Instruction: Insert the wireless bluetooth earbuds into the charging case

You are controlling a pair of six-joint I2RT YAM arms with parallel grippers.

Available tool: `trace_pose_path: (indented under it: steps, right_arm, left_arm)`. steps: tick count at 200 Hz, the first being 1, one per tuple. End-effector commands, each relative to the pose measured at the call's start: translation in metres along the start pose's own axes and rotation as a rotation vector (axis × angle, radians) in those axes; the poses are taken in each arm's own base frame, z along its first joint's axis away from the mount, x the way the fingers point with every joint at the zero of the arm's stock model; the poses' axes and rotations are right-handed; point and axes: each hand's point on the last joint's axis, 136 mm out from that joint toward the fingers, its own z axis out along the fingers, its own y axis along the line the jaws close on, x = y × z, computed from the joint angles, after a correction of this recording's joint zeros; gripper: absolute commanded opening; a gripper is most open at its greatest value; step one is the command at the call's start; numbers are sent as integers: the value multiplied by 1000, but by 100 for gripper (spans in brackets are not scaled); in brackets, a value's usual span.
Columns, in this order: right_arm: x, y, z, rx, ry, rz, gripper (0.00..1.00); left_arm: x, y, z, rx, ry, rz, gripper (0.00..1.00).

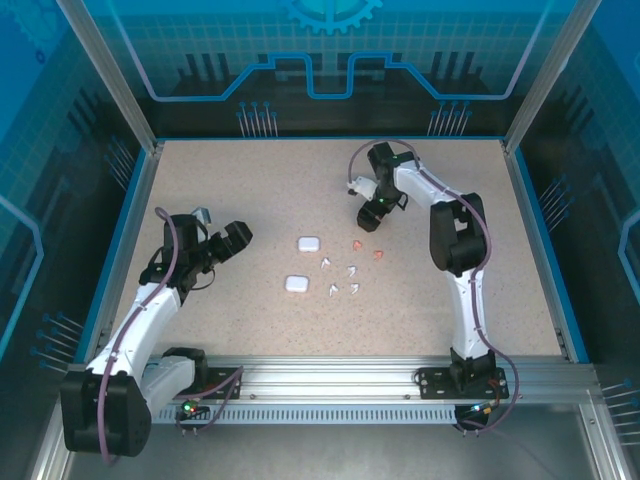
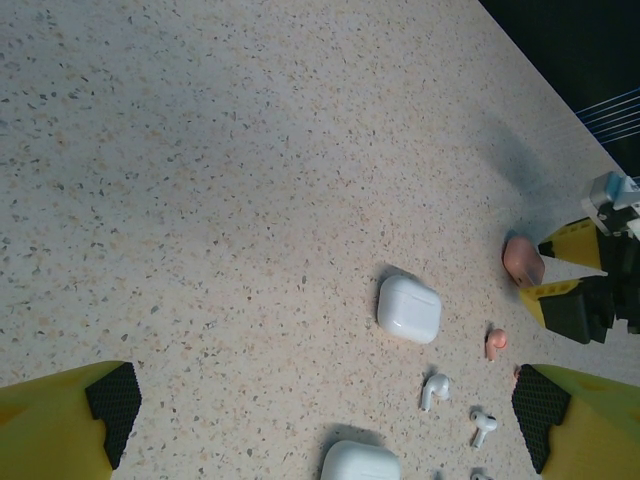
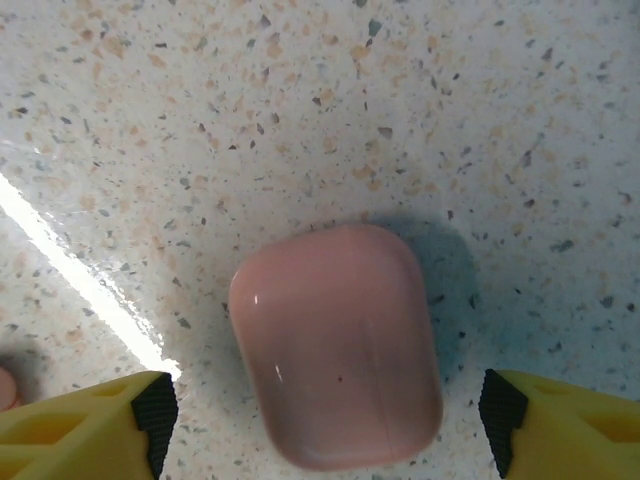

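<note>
1. Centrally in the top view, four white earbuds (image 1: 327, 263) lie loose and apart on the speckled tabletop (image 1: 250, 180). Two salmon-pink earbuds (image 1: 377, 254) lie just above and to the right of them. None sits in a case.
2. Left of the earbuds lie the upper white case (image 1: 308, 243) and the lower white case (image 1: 296, 284), both closed.
3. At upper centre, the right arm (image 1: 455, 240) bends down to the tabletop. The right jaws are released and stand either side of the pink case (image 3: 335, 345), which lies flat between them. In the right wrist view a strip of tabletop shows between the case and each black pad (image 3: 155, 410).
4. At the left of the top view, the left arm (image 1: 150, 300) holds the left jaws above bare tabletop, spread wide and grasping nothing.
5. In the left wrist view, one pink earbud and white earbuds lie at lower right, and the pink case lies at the right edge.
</note>
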Motion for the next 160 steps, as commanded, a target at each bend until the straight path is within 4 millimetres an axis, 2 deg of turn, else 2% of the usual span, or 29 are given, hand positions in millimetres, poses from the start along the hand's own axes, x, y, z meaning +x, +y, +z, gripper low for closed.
trace_pose_path:
  steps: [1,94,140,145,160]
  right_arm:
    - [4,9,11,-34,61,-31,80]
    - [12,15,26,-80,115,-35,60]
    - [-1,18,10,-78,10,-33,51]
    - [-7,17,-3,-60,-22,-36,50]
    - [-10,17,-13,-46,-55,-36,47]
  left_arm:
    - [-8,-5,-4,-4,-11,6,99]
    - [-8,-5,-5,-7,-6,19,99]
    - [-8,-15,-5,35,10,30,99]
    - [-8,-17,-5,42,15,32,99]
    - [-8,-23,-5,67,27,36,99]
